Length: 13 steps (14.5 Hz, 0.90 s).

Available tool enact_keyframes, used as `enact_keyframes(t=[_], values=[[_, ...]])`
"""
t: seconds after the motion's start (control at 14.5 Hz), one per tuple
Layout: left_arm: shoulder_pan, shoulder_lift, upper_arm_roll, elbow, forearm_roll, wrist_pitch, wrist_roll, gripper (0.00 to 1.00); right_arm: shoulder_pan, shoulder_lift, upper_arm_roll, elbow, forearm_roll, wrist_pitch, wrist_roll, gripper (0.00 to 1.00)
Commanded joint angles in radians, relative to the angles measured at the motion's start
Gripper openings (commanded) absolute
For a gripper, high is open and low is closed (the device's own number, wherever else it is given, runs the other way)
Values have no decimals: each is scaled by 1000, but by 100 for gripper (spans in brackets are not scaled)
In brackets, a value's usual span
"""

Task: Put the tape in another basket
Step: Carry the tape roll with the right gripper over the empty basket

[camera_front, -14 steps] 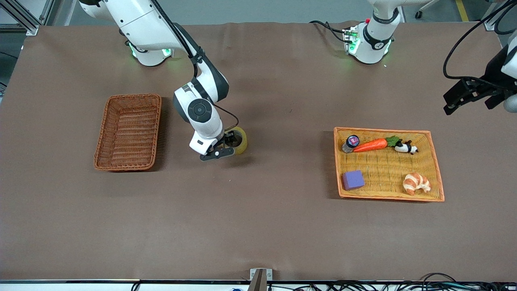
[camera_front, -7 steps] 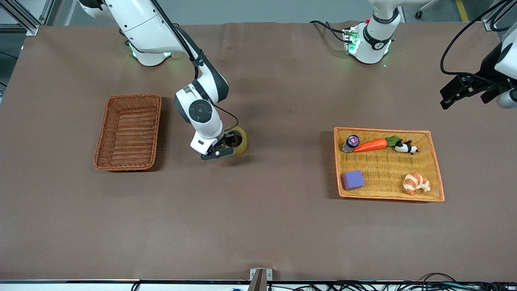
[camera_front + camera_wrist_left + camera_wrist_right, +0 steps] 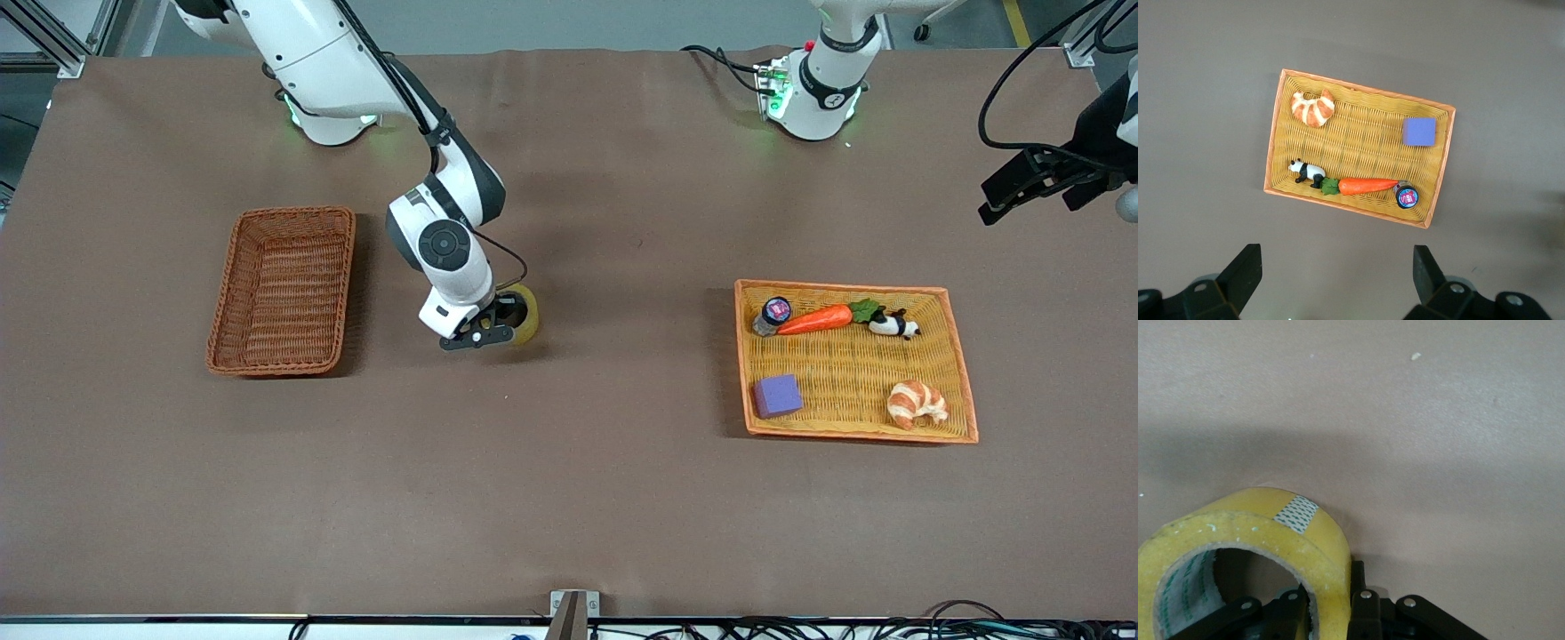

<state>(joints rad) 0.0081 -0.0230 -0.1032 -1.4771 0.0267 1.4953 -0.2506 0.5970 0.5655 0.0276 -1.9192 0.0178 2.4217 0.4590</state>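
Observation:
The tape (image 3: 526,313), a yellowish roll, is held flat low over the brown table, between the basket and the tray. My right gripper (image 3: 498,327) is shut on the roll's wall, one finger inside the hole and one outside. In the right wrist view the tape (image 3: 1265,530) fills the lower corner, with the right gripper (image 3: 1328,603) pinching its rim. The reddish-brown basket (image 3: 283,289) stands empty toward the right arm's end. My left gripper (image 3: 1022,188) is open and empty, high over the left arm's end of the table; its own view shows it (image 3: 1336,275) spread wide.
An orange-yellow woven tray (image 3: 853,373) toward the left arm's end holds a carrot (image 3: 816,319), a panda figure (image 3: 892,324), a croissant (image 3: 917,402), a purple block (image 3: 778,395) and a small jar (image 3: 772,313). The left wrist view sees the tray (image 3: 1358,153) from above.
My right gripper has come down a little and closed on the tape. My left gripper has shifted a little sideways at the table's end.

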Motion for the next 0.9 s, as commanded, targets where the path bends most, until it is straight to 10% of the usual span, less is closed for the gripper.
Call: enact_keyframes(t=[0.0, 0.28, 0.83], values=[[9, -21, 7, -20, -22, -6, 20, 100, -43, -103, 5, 57, -16, -221, 23, 0], [9, -22, 4, -19, -22, -4, 24, 100, -207, -310, -18, 61, -16, -468, -188, 0], [4, -11, -3, -19, -25, 3, 31, 100, -223, -401, -481, -64, -15, -531, -910, 0]])
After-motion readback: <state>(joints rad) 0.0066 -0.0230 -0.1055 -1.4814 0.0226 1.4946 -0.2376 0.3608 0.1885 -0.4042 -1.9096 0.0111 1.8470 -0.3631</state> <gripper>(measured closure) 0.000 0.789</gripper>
